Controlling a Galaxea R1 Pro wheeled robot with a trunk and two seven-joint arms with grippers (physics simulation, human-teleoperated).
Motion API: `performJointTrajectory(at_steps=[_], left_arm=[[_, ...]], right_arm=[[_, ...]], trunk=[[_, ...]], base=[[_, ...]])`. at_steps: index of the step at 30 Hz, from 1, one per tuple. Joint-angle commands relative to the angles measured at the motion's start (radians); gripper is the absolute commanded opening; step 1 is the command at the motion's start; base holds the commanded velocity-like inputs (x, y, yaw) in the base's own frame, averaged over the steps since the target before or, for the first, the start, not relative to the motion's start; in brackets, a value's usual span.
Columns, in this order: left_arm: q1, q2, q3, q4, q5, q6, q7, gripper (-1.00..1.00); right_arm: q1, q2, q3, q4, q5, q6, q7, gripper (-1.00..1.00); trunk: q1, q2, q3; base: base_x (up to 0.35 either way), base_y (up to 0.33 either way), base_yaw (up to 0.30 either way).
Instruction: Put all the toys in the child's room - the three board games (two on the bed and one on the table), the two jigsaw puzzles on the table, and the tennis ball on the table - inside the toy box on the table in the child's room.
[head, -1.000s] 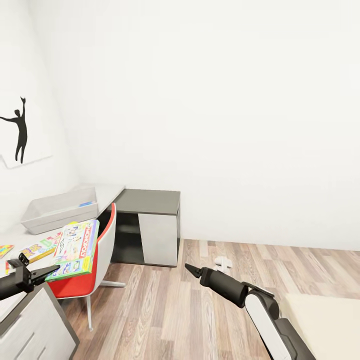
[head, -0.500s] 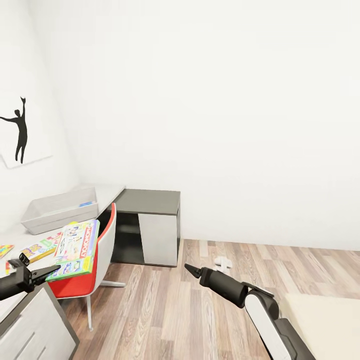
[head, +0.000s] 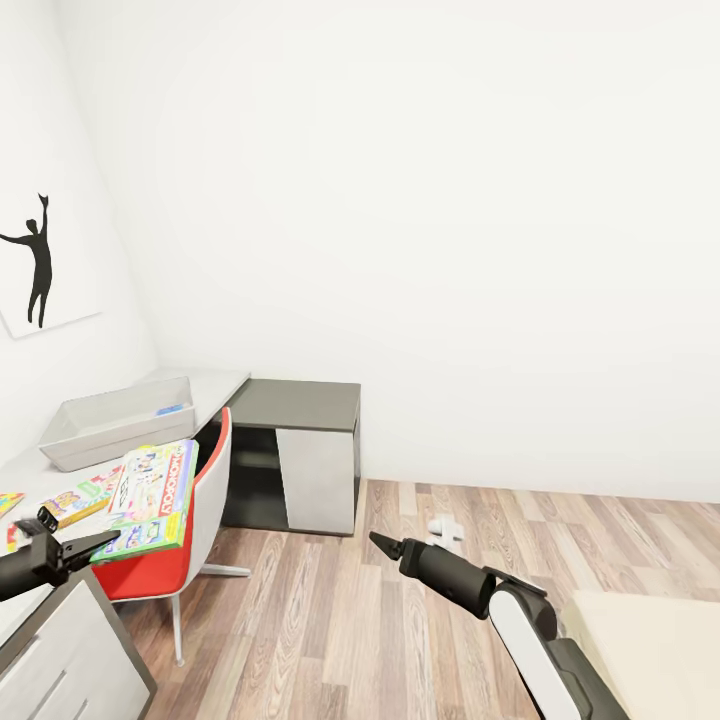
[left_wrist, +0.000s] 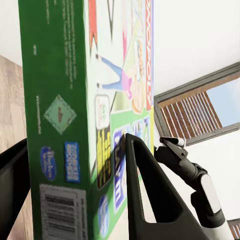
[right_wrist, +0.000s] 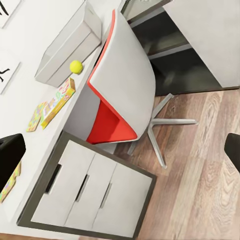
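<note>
Holding a board game (head: 152, 498) edge-on in my left gripper (head: 75, 548), I had the two fingers pinched on the green-bordered box, one on each face, as the left wrist view showed (left_wrist: 75, 125). Item carried: flat box, tilted, hanging over the red chair (head: 195, 520) beside the table (head: 215, 383). Destination: the toy box (head: 112, 420), a shallow grey tray at the far end of the table, with something blue already lying inside. Items left on the table: the tennis ball (right_wrist: 76, 66) just beside the tray wall; another board game (head: 75, 500) near the table's front edge; a jigsaw puzzle (head: 10, 500) further along. My right gripper (head: 385, 545) hung over the wood floor, well apart from everything, fingers spread and empty. Risks, as I judged them: the grip was on one edge only, so the wide box could swing or slip out if the arm moved sharply; its free corner could catch the chair back or the tray rim on the way over; a low pass could knock the ball, which would roll off the table; and a box set down on the flared rim could slide back out.
</note>
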Motion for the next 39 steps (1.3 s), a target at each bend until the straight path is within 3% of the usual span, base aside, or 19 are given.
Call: performJointTrajectory(at_steps=[1,13,30,39], left_arm=[[-0.001,0.000,0.000,0.000,0.000,0.010,-0.004,-1.00],[-0.001,-0.001,0.000,0.000,0.000,-0.004,-0.004,-1.00],[-0.001,-0.003,0.000,0.000,0.000,-0.014,-0.004,-1.00],[-0.001,-0.004,0.000,0.000,0.000,-0.014,-0.004,-1.00]], right_arm=[[-0.001,-0.001,0.000,-0.001,-0.001,0.003,0.001,1.00],[-0.001,-0.001,0.003,-0.005,-0.001,0.001,0.002,1.00],[-0.001,0.000,0.005,-0.001,-0.001,0.001,-0.003,1.00],[-0.001,-0.001,0.004,-0.005,-0.001,0.001,0.001,1.00]], trunk=[[0.001,-0.002,-0.002],[0.001,-0.002,-0.002],[0.001,-0.002,-0.002],[0.001,-0.002,-0.003]], base=[[0.192,0.000,0.000],[0.284,0.000,0.008],[0.324,0.000,0.252],[0.327,0.000,0.043]])
